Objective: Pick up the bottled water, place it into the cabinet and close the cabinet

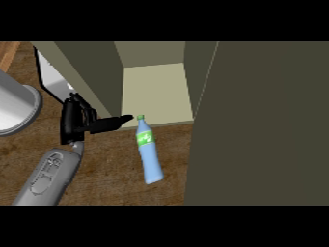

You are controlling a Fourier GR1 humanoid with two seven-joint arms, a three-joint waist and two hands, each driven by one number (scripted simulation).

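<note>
The bottled water [147, 153] is pale blue with a green label and a green cap. It is on the wooden counter [110, 169] just in front of the open cabinet [157, 91], cap end toward the cabinet's pale shelf. My left hand [77, 119] is to the bottle's left, apart from it. Its fingers are relaxed and its thumb points right toward the bottle's cap. It holds nothing. The cabinet's right door [267, 120] stands open as a large olive panel filling the right side of the view. My right hand does not show.
A large grey cylinder [4, 103] lies at the left edge, beside my left hand. A white panel [53, 77] stands behind that hand, against the cabinet's left olive wall [89, 72].
</note>
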